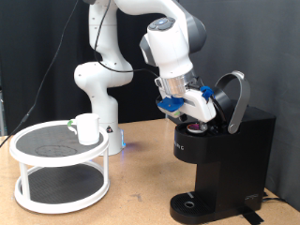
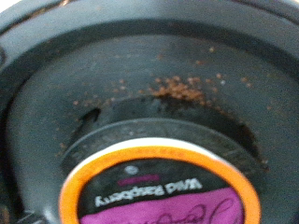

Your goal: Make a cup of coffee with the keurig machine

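The black keurig machine point(image 1: 228, 155) stands at the exterior view's right with its rounded lid point(image 1: 235, 97) hinged open. My gripper point(image 1: 191, 107) is down at the open pod chamber, just under the lid. The wrist view shows no fingers. It shows a pod point(image 2: 161, 191) with an orange rim and a purple printed top, close up against the black chamber wall point(image 2: 159, 65), which is speckled with coffee grounds. I cannot tell whether the pod is between the fingers. The white cup point(image 1: 87, 128) stands on a round stand at the exterior view's left, far from the gripper.
The white two-tier round stand point(image 1: 37, 175) has dark mesh shelves, and a small green bit shows on the cup's handle. The arm's base point(image 1: 99, 89) rises behind the stand. The machine's round drip base point(image 1: 193, 203) is bare. The wooden table point(image 1: 131, 192) runs between stand and machine.
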Available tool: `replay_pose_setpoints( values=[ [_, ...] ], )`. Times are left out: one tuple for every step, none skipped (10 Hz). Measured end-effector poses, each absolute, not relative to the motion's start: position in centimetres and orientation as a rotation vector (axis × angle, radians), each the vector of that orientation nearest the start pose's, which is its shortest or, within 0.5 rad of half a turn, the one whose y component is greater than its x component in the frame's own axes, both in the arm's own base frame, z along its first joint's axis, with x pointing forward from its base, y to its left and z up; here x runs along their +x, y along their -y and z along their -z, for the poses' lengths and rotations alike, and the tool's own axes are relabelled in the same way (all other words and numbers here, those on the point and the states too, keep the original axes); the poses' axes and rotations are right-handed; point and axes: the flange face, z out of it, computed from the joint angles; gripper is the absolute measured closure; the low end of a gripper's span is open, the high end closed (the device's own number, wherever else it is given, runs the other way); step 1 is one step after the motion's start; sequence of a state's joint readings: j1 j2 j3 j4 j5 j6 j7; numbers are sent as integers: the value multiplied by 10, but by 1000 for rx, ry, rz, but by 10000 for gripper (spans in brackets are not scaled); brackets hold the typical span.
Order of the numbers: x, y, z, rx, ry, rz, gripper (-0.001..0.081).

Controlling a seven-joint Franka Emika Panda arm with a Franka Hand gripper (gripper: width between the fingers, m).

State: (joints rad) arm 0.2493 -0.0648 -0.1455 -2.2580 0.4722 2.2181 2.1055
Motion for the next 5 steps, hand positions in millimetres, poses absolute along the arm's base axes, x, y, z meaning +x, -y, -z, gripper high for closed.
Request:
replay_pose_setpoints(
  values=[
    [512,-67,-396,-1189,-2627,-495,-1],
    [514,-66,-398,-1173,-2609,-491,-2],
    [513,-67,-397,-1181,-2613,-493,-2],
    [513,-66,-397,-1185,-2612,-500,-2],
    [513,-65,-397,-1187,-2599,-510,-2]
  ],
)
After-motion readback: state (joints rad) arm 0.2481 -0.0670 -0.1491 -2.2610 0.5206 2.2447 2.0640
